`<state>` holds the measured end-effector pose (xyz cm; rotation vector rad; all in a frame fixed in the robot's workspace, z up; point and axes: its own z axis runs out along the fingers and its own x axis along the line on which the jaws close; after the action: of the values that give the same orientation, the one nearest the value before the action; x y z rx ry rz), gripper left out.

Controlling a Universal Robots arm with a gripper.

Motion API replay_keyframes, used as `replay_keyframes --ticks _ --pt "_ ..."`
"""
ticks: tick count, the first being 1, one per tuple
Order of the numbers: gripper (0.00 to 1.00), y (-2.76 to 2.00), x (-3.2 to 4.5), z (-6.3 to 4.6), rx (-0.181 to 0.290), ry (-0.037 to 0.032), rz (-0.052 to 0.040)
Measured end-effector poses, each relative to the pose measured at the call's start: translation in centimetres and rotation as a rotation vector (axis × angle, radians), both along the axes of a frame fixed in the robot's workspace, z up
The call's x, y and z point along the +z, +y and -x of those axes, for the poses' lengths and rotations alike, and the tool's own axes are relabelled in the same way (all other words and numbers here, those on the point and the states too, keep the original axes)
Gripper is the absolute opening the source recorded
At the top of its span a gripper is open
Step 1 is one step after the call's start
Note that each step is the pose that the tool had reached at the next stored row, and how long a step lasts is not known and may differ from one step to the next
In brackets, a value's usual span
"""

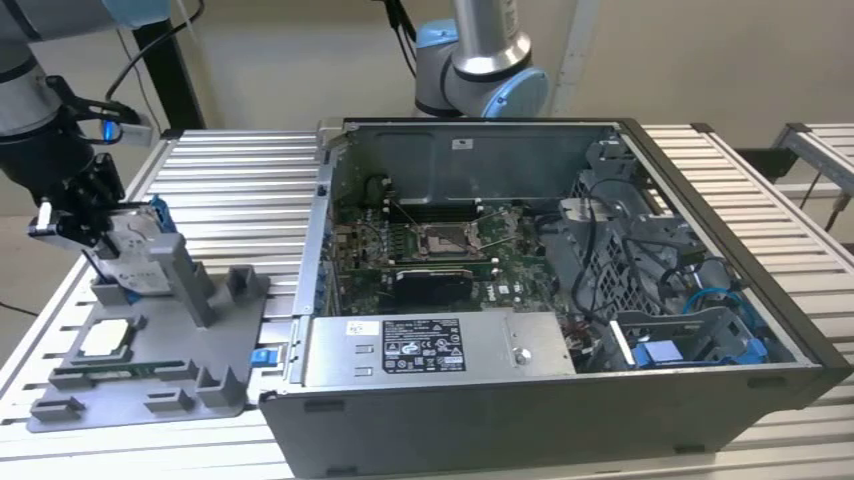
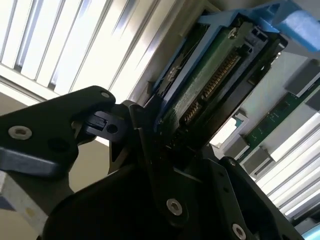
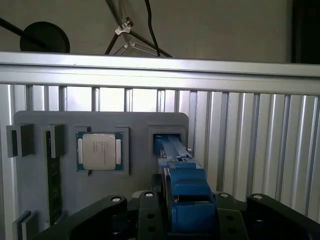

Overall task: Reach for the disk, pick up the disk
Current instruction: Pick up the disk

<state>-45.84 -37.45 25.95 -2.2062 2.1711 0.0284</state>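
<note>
The disk (image 1: 127, 248), silver-grey with a white label and blue rails, stands on edge in a slot of the grey fixture (image 1: 160, 385) at the exterior view's left. My gripper (image 1: 110, 232) comes down from above, its black jaws closed against the disk's upper end. In the second wrist view the disk (image 2: 210, 75) shows its green board and connector between the black fingers (image 2: 142, 135). In the first wrist view the blue rail of the disk (image 3: 182, 182) runs from the fixture slot down into my gripper (image 3: 186, 212).
On the fixture lies a square silver CPU chip (image 3: 99, 151), also seen in the exterior view (image 1: 110, 341), beside a memory stick (image 3: 52, 175). An open computer case (image 1: 727, 215) fills the table's middle and right. Another arm's base (image 1: 481, 75) stands behind it.
</note>
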Motion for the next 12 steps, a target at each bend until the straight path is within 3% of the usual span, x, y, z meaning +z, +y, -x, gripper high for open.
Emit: replay_keyframes --ticks 12 --pt "0.00 0.01 0.29 -0.06 -0.003 -0.0014 -0.0007"
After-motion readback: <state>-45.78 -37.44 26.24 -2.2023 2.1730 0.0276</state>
